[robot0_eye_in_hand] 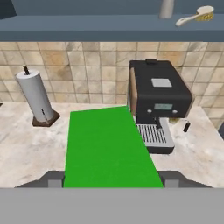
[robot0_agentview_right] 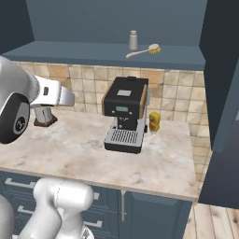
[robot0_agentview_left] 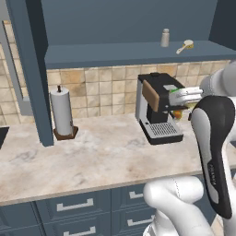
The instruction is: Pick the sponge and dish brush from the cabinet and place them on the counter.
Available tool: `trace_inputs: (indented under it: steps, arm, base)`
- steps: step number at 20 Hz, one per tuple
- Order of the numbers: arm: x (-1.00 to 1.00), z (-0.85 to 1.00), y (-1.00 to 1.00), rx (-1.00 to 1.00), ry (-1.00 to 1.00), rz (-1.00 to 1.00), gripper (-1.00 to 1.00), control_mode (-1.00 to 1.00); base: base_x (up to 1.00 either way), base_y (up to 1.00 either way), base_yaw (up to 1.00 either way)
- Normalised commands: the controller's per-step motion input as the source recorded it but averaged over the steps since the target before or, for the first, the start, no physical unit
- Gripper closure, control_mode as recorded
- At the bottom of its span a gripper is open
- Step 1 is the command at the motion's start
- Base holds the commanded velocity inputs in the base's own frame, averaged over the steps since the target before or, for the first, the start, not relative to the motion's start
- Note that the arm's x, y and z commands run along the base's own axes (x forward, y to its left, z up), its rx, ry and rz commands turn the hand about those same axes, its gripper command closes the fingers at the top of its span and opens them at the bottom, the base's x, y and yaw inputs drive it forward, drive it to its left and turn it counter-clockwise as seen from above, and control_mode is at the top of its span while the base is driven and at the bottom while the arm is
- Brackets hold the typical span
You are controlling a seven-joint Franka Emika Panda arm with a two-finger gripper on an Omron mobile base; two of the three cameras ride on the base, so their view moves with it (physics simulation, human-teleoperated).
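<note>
sponge (robot0_eye_in_hand: 109, 146): green face up, clamped in the claw (robot0_eye_in_hand: 111, 181), above the counter (robot0_eye_in_hand: 26, 148) left of the espresso machine (robot0_eye_in_hand: 159, 98); bare marble lies directly below.

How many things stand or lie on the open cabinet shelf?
2: a grey shaker standing near the shelf's middle, and the dish brush lying just right of it. More may be hidden beyond the picture edges.

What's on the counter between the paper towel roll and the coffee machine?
Nothing: in the left base view the counter lies bare between the paper towel roll and the coffee machine.
</note>
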Motion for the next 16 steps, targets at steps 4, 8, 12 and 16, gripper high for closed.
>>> trace_inputs:
  steps: [4,8,12,16]
  arm:
    - [-0.20,-0.49,0.15,0.00,0.02,0.04,1.00,-1.00]
    - [-0.05,-0.53,0.23,0.00,0.01,0.06,1.00,-1.00]
    - [0.00,-0.52,0.27,0.00,0.04,0.05,1.00,-1.00]
    - [0.00,-0.48,0.29,0.00,0.05,0.05,1.00,-1.00]
  base:
    - [0.00,0.00,0.00]
    - [0.00,0.00,0.00]
    - [0.00,0.00,0.00]
    - [0.00,0.00,0.00]
